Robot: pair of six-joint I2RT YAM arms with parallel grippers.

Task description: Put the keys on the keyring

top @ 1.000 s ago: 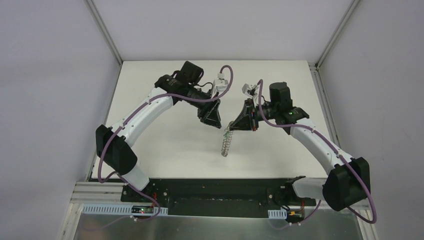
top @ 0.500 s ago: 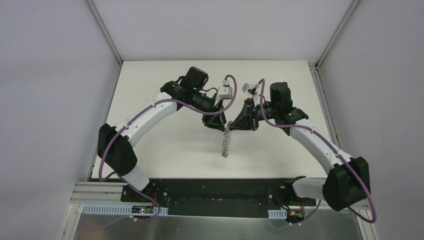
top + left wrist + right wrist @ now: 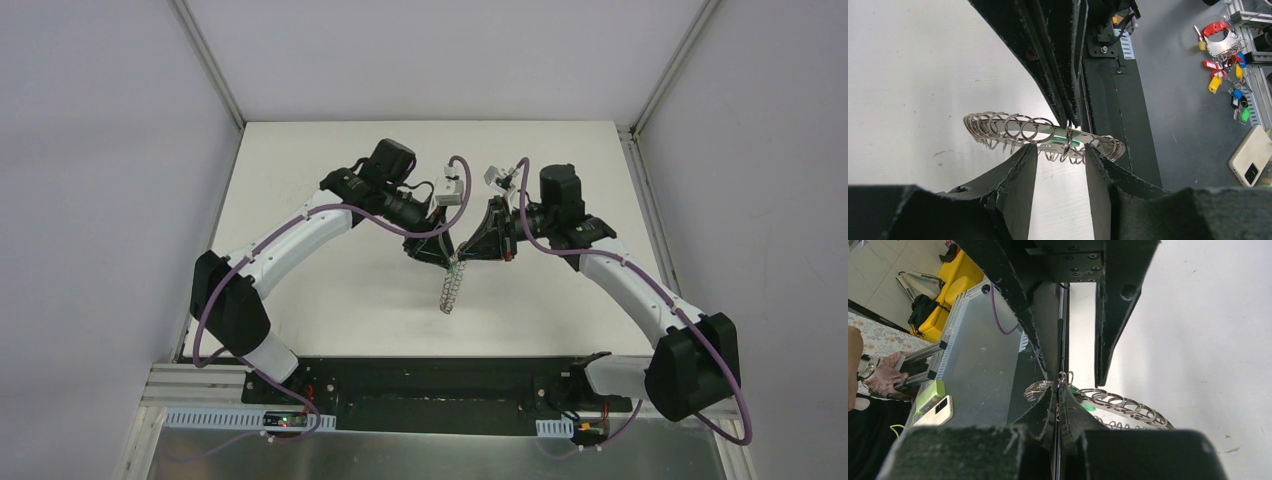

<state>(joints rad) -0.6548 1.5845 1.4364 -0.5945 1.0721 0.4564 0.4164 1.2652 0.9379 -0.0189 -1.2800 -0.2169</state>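
Note:
The keyring (image 3: 451,288), a flat grey ring fringed with wire loops, hangs over the table. My right gripper (image 3: 463,253) is shut on one small loop at its upper edge; in the right wrist view its tips (image 3: 1062,385) pinch that loop, with the keyring (image 3: 1120,402) stretching off to the right. A green sliver of the keyring's handle shows under the ring's plate, and the handle (image 3: 1088,407) also shows in the right wrist view. My left gripper (image 3: 1060,150) stands open at the keyring's upper edge, its fingers (image 3: 1028,160) on either side of the pinched loop. It meets the right one from the left gripper (image 3: 437,255) side.
Black base plate (image 3: 430,380) runs along the near table edge. Beyond the table, the left wrist view shows a bunch of coloured keys (image 3: 1225,55) and a phone (image 3: 1253,160). The right wrist view shows a phone (image 3: 938,410) and yellow gear (image 3: 955,280).
My left gripper has swung right and down until it meets the right gripper at the keyring, with its jaws a little narrower. The right arm and the ring have stayed still.

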